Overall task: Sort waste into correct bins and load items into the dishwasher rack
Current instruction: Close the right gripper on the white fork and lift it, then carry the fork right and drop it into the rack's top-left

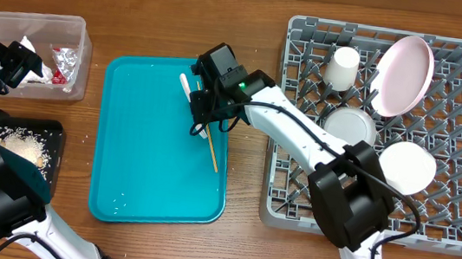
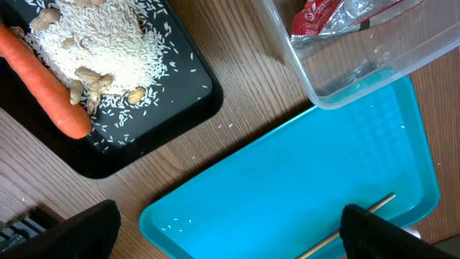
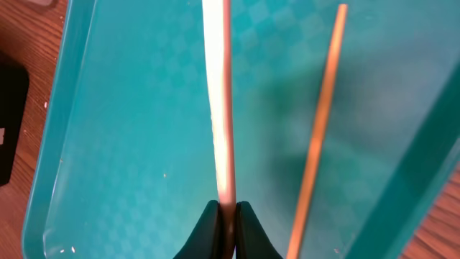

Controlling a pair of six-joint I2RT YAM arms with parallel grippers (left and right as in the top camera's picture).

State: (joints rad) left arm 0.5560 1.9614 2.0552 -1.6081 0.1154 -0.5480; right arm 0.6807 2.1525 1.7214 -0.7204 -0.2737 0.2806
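At the centre of the overhead view the right gripper (image 1: 203,102) is clamped tight on the handle of the white fork (image 1: 185,85), over the upper right part of the teal tray (image 1: 141,154); whether the fork is clear of the tray cannot be told. The wooden stick (image 1: 211,149) lies on the tray just right of the fork. At the right, the rack (image 1: 287,207) holds a pink plate (image 1: 405,75) on edge, a cup (image 1: 341,65), a white bowl (image 1: 350,124) and a second white bowl (image 1: 407,165). At the upper left, the left gripper (image 2: 230,234) hangs spread wide and empty beside the clear tub (image 1: 82,43), which holds a red wrapper (image 2: 316,16) and foil (image 2: 359,18). The black tray (image 1: 54,131) below it carries rice (image 2: 108,43) and a carrot (image 2: 43,79).
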